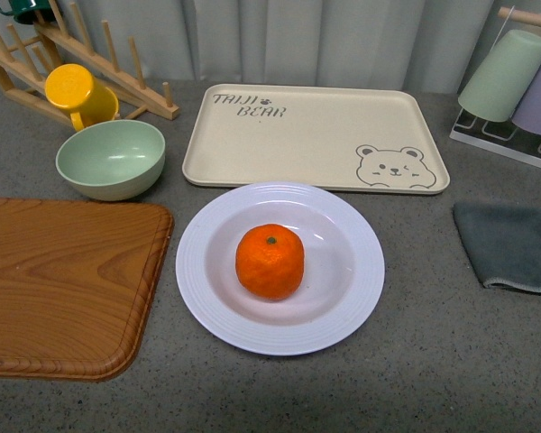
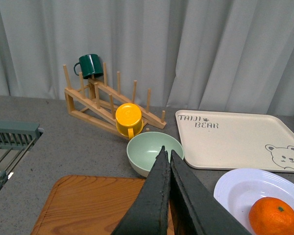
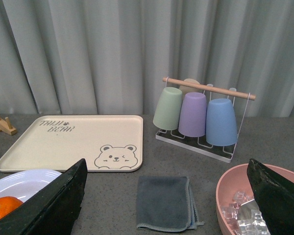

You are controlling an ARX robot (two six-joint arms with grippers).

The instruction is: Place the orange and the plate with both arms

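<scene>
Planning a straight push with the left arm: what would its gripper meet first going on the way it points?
Can't be settled: the left gripper, jaws together, has its tips lined up in view with the pale green bowl's near rim, but its height is unclear, so it might meet the bowl or pass over it.

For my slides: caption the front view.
Orange sits in the white plate, bear tray behind it, wooden board and green bowl to the left.

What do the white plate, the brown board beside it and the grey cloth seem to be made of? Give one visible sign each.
Plate: likely glazed ceramic, possibly melamine; glossy, with bright highlights on the well. Board: wood or wood-look laminate; flowing grain lines, satin sheen. Cloth: soft textile, perhaps microfibre; matte, with a stitched pale edge.
</scene>
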